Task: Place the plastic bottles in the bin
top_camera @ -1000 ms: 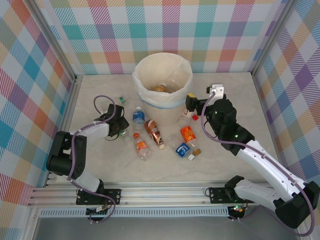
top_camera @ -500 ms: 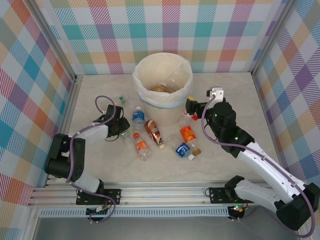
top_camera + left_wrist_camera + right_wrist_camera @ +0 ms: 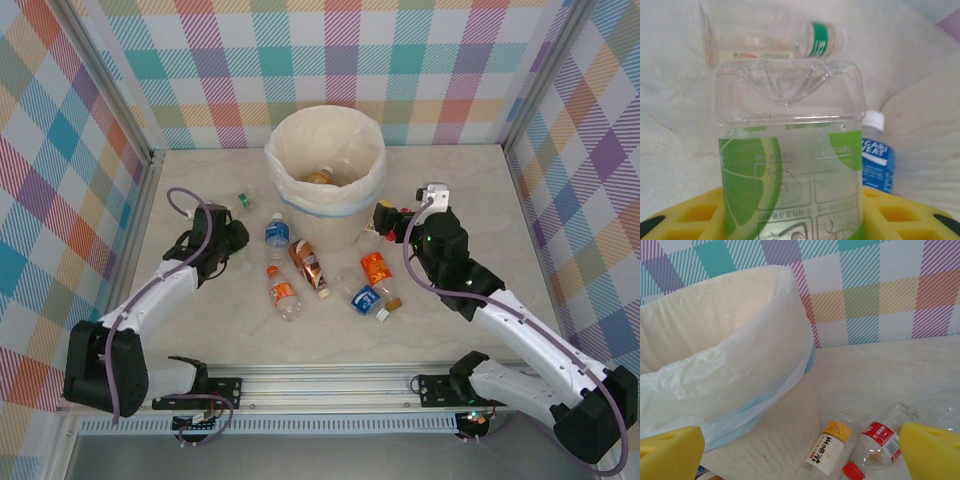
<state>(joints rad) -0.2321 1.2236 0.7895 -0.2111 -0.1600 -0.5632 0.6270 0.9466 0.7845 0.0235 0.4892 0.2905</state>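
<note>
The left gripper (image 3: 230, 242) clamps a green-labelled bottle (image 3: 790, 175) above open table (image 3: 300, 340), well left of the bin (image 3: 372, 150). The right gripper (image 3: 392, 218) gapes wide just beside the bin's right wall

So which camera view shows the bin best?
The top external view: the whole bin shows from above, round rim, white bag and one bottle inside. The right wrist view gives its near side close up, with the bag's pale blue edge. The left wrist view catches a cream strip at right, probably its wall.
</note>
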